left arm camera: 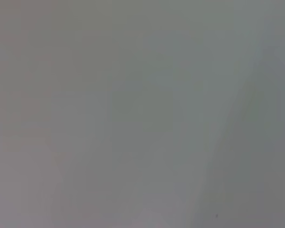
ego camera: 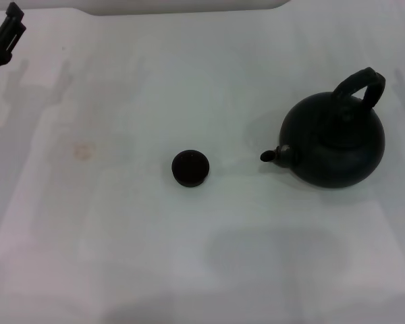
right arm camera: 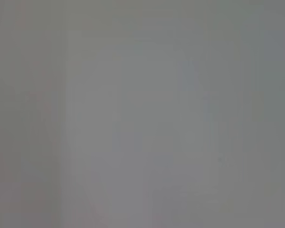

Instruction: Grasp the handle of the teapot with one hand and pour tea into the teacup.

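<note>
Teacup (ego camera: 190,167) left of teapot (ego camera: 334,140)

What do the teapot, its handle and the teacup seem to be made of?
The teapot: probably cast iron or dark clay; its black surface is matte, with only soft sheen. The handle: same dark, dull look, maybe metal, but its surface detail is too small to tell. The teacup: likely dark brown ceramic or clay, dull with no glare.
</note>
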`<state>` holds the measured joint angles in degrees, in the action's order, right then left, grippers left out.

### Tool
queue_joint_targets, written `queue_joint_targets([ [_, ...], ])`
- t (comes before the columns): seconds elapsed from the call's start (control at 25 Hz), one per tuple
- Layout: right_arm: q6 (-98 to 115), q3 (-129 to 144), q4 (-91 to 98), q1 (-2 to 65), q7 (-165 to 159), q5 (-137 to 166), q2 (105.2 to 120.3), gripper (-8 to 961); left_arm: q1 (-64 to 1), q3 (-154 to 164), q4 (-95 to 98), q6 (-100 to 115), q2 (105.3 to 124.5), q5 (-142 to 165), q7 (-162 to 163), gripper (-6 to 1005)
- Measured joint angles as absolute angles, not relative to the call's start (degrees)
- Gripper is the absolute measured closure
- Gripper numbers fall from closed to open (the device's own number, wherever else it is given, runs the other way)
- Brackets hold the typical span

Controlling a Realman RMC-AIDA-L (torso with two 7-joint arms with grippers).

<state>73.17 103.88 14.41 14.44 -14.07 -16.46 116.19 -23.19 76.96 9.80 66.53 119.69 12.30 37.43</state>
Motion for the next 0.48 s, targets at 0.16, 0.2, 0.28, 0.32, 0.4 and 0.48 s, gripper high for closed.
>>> queue_joint_targets([
  [0.16, 73.07, 103.88, 14.30, 14.86, -14.06, -16.48, 116.14, 78, -23.20, 76.72, 9.42, 66.53, 119.64, 12.25, 37.42, 122],
  [0.2, 73.05, 103.85, 14.29, 14.90, -14.06, -16.52, 116.12, 78, -23.20, 76.77, 9.42, 66.53, 119.62, 12.23, 37.42, 122],
  [0.28, 73.05, 103.63, 14.43, 14.91, -14.08, -16.73, 116.11, 78, -23.20, 76.86, 9.41, 66.53, 119.57, 12.21, 37.43, 122],
  [0.32, 73.04, 103.53, 14.54, 14.92, -14.08, -16.79, 116.10, 78, -23.19, 76.85, 9.41, 66.55, 119.56, 12.21, 37.43, 122],
  [0.4, 72.96, 103.41, 14.63, 14.94, -14.01, -16.83, 116.10, 78, -23.11, 76.71, 9.39, 66.58, 119.54, 12.21, 37.50, 121],
  [0.48, 72.81, 103.39, 14.51, 14.99, -13.98, -16.85, 116.04, 78, -23.13, 76.67, 9.35, 66.56, 119.50, 12.21, 37.64, 121],
])
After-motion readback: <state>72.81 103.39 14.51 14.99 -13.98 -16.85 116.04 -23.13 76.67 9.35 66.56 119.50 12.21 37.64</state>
